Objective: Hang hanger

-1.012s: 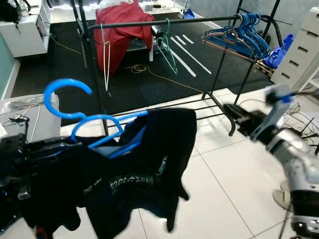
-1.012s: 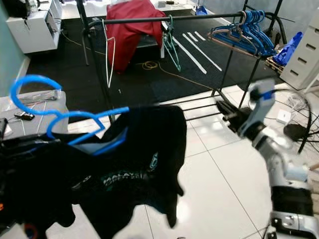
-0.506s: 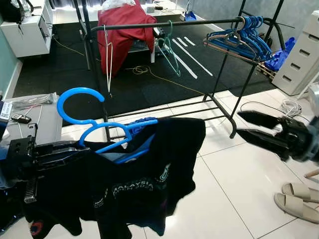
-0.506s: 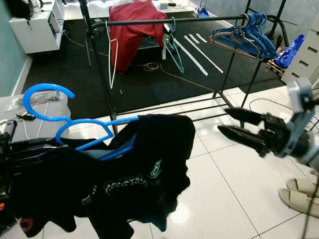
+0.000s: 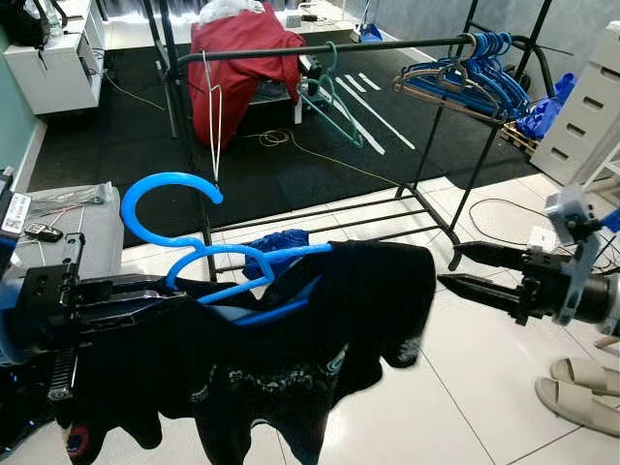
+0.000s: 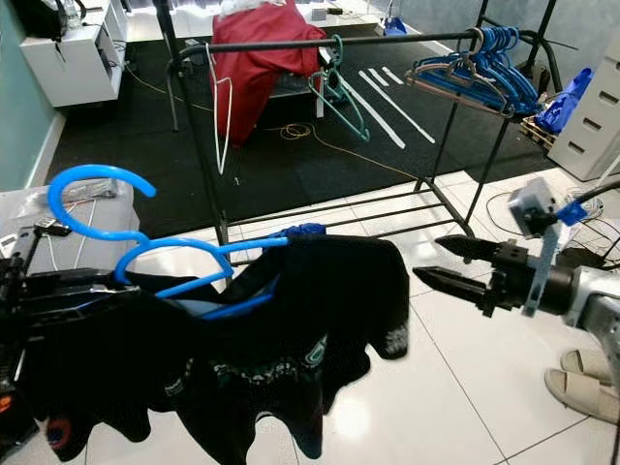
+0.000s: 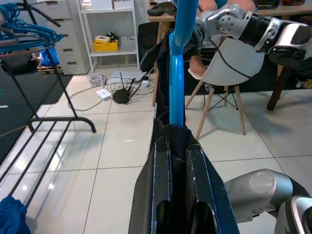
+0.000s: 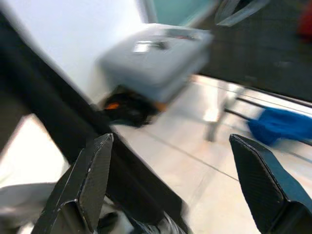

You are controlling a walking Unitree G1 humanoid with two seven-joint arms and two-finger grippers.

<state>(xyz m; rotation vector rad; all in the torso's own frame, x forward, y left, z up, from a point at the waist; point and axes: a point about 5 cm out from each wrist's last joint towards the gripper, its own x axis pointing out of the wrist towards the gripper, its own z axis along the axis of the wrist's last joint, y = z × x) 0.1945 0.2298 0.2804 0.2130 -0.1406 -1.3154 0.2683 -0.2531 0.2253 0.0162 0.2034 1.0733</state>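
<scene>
Hanger [image 5: 208, 254], bright blue with a black shirt [image 5: 291, 358] draped over it, sits clamped in the left gripper [image 7: 176, 146] low on the robot's left. In the left wrist view the two black fingers [image 7: 156, 170] close on the hanger's bar through a fold of shirt. The hook curls up above the gripper, its opening facing forward and to the right.

The right gripper [image 5: 475, 274] hovers beside the shirt's far edge with its fingers spread apart, holding nothing. The right wrist view is blurred, so how near it is to the cloth cannot be judged there.

Ahead stands a black rail [image 5: 320, 45] with a white hanger [image 5: 210, 116], a green one [image 5: 334, 92] and a bunch of blue hangers [image 5: 465, 77].

To do the step well, the left arm should probably lift the hook above the rail, over the bare stretch between the green hanger and the blue bunch, then lower it on before letting go. The right gripper could steady the shirt so it does not slide off.
</scene>
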